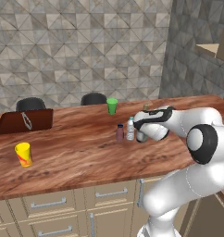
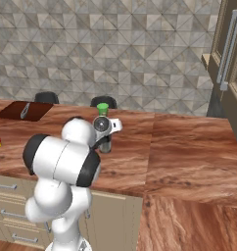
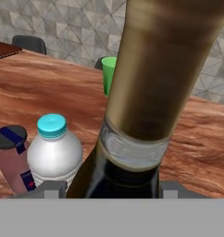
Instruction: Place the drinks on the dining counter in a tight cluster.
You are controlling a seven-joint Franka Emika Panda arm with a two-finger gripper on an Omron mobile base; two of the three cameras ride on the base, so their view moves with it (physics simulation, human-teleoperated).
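Two fingers [image 3: 49, 189] grip the wine bottle [image 3: 146, 92]; left base view adds a yellow cup [image 1: 23, 154].

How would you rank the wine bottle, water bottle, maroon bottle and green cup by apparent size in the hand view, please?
1. Wine bottle, largest, though nearest the camera.
2. Water bottle.
3. Maroon bottle and green cup: unsure, both partly hidden.

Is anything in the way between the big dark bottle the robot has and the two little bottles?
Nothing visible. The wine bottle sits in the gripper right beside the water bottle, with the maroon bottle just beyond it on the counter.
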